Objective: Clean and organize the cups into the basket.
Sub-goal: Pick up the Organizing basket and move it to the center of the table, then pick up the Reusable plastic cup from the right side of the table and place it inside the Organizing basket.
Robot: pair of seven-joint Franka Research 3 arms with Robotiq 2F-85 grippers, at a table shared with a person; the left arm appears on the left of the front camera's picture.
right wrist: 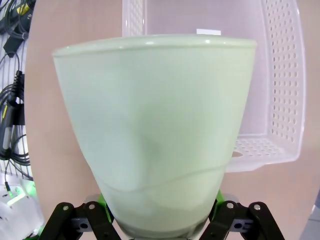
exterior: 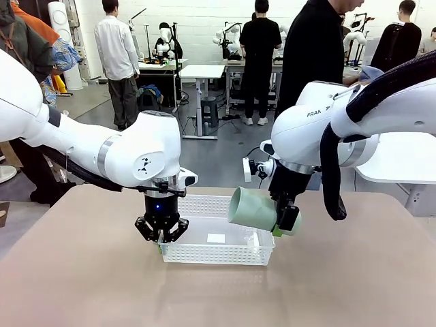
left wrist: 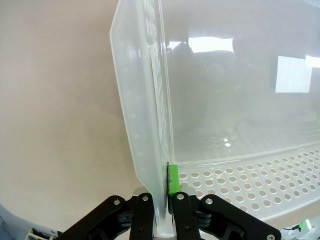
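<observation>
The white lattice basket (exterior: 225,253) lies mid-table, with nothing in it. My left gripper (exterior: 161,236) points straight down and is shut on the basket's left end wall. In the left wrist view that thin wall (left wrist: 142,125) is pinched between the fingers (left wrist: 173,181) of the left gripper (left wrist: 162,202). A pale mint green cup (exterior: 253,208) hangs on its side over the basket's right end, mouth toward the left. My right gripper (exterior: 287,222) is shut on the cup's base. In the right wrist view the cup (right wrist: 155,125) hides part of the right gripper (right wrist: 157,227), and the basket (right wrist: 287,100) lies beyond it.
A person in black (exterior: 313,61) stands at the far side of the tan table (exterior: 82,272). A white table (exterior: 402,160) stands off to the right. Cables (right wrist: 12,120) hang beside the table's edge in the right wrist view.
</observation>
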